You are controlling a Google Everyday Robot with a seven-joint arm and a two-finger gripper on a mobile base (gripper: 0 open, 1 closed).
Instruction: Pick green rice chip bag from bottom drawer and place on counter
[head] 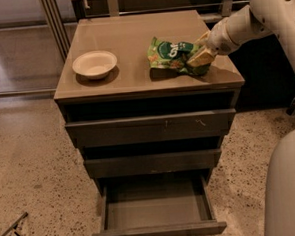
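The green rice chip bag (pixel 169 54) lies on the counter (pixel 133 40), right of its middle. My gripper (pixel 202 47) reaches in from the right on the white arm and is open at the bag's right end, one finger (pixel 200 58) at the near side of it. The bag rests on the counter surface. The bottom drawer (pixel 155 209) is pulled out below, and its grey inside holds nothing.
A white bowl (pixel 95 64) stands on the counter's left part. The two upper drawers (pixel 150 129) stand slightly open. Part of my white base (pixel 289 186) fills the lower right. Speckled floor surrounds the cabinet, with a dark stick (pixel 11 228) lying on it at the lower left.
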